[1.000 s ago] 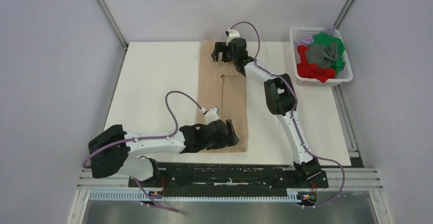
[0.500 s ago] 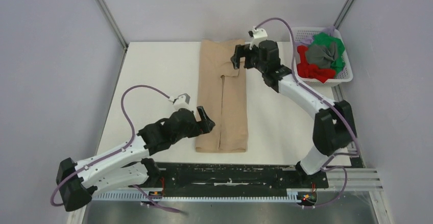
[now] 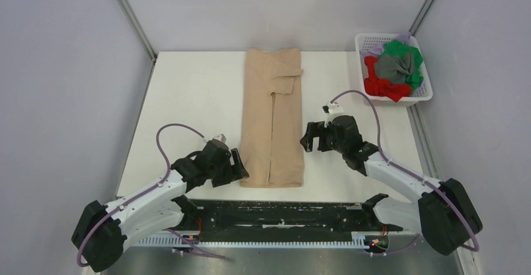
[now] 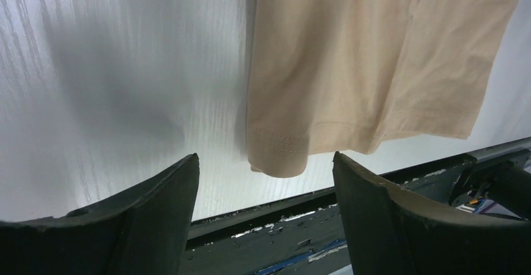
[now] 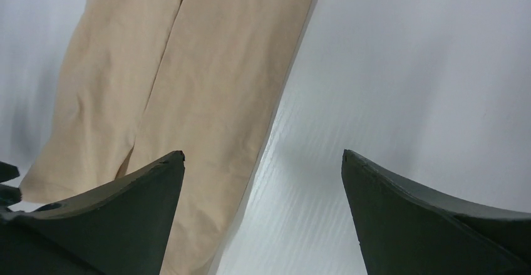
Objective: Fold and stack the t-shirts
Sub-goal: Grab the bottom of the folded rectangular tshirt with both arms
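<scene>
The beige t-shirt (image 3: 272, 118) runs near-to-far between the open left hand (image 3: 240, 165) and open right hand (image 3: 310, 139) (both empty); the left is nearer its hem.

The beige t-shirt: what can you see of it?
The beige t-shirt is soft tan cloth, folded lengthwise into a long narrow strip, its two flaps meeting down the middle, a sleeve tip poking out at the far right. It lies flat on the white table. The left fingers and right fingers, open, flank it without holding.
</scene>
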### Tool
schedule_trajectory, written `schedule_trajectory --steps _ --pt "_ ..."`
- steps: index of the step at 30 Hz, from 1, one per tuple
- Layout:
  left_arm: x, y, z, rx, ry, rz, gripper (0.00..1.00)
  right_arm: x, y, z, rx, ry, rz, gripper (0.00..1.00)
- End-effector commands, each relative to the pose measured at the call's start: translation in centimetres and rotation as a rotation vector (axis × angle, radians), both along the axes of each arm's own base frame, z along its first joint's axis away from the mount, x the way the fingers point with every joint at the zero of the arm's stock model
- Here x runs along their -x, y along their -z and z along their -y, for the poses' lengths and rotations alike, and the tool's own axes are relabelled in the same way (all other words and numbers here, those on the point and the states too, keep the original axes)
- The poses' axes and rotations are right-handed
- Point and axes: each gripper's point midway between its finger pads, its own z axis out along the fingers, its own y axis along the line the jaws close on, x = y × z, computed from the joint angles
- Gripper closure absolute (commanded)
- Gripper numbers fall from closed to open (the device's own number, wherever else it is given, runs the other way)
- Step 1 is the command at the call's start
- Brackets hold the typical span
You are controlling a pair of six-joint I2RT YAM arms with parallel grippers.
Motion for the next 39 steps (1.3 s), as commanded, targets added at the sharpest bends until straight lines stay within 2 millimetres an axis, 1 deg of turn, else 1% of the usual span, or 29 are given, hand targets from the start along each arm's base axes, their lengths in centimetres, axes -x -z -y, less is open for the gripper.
schedule_trajectory --steps 1,3,7,9,13,16,18,21,23,25,29,32,36,38,39 --pt "0.9 1.3 0.3 0.022 0.028 -0.036 0.21 1.5 -1.3 -0.1 -0.070 -0.010 0.038 0.02" --pt "0.9 1.8 0.5 0.037 0.018 -0.046 0.28 2.5 -0.7 0.3 -0.068 -0.020 0.028 0.02" --pt "1.0 2.7 1.0 0.070 0.006 -0.063 0.39 4.7 0.9 0.0 -0.070 -0.088 -0.027 0.06" --pt "1.2 3.0 1.1 0.079 0.008 -0.074 0.45 5.9 1.9 -0.2 -0.077 -0.124 -0.067 0.07" --pt "1.9 3.7 1.1 0.084 0.011 -0.102 0.61 8.1 3.0 -1.2 -0.118 -0.185 -0.140 0.10" --pt "2.2 4.1 0.9 0.086 0.004 -0.118 0.71 9.7 4.0 -1.7 -0.141 -0.190 -0.196 0.15" --pt "2.4 4.3 1.0 0.094 0.002 -0.127 0.74 10.6 4.6 -1.9 -0.170 -0.171 -0.225 0.20" --pt "2.3 4.4 1.2 0.108 -0.004 -0.126 0.76 11.1 5.4 -1.5 -0.208 -0.093 -0.242 0.24" --pt "2.4 4.6 1.2 0.111 -0.007 -0.130 0.77 11.4 5.9 -1.4 -0.241 -0.055 -0.246 0.28" --pt "2.4 4.6 1.1 0.102 -0.010 -0.134 0.81 11.8 6.1 -1.5 -0.271 -0.043 -0.256 0.32" --pt "2.6 4.6 0.7 0.085 -0.012 -0.140 0.88 13.2 6.5 -2.1 -0.271 -0.074 -0.303 0.39" --pt "2.6 4.4 0.7 0.087 -0.011 -0.133 0.95 14.1 7.2 -2.0 -0.244 -0.092 -0.334 0.45" --pt "2.8 4.4 0.5 0.083 -0.019 -0.140 0.97 14.5 7.3 -2.6 -0.256 -0.114 -0.334 0.50" --pt "3.0 4.5 0.4 0.087 -0.024 -0.146 0.98 14.8 7.7 -2.5 -0.245 -0.116 -0.348 0.53" --pt "3.0 4.5 0.4 0.088 -0.026 -0.146 0.98 15.0 7.9 -2.5 -0.241 -0.122 -0.355 0.56"
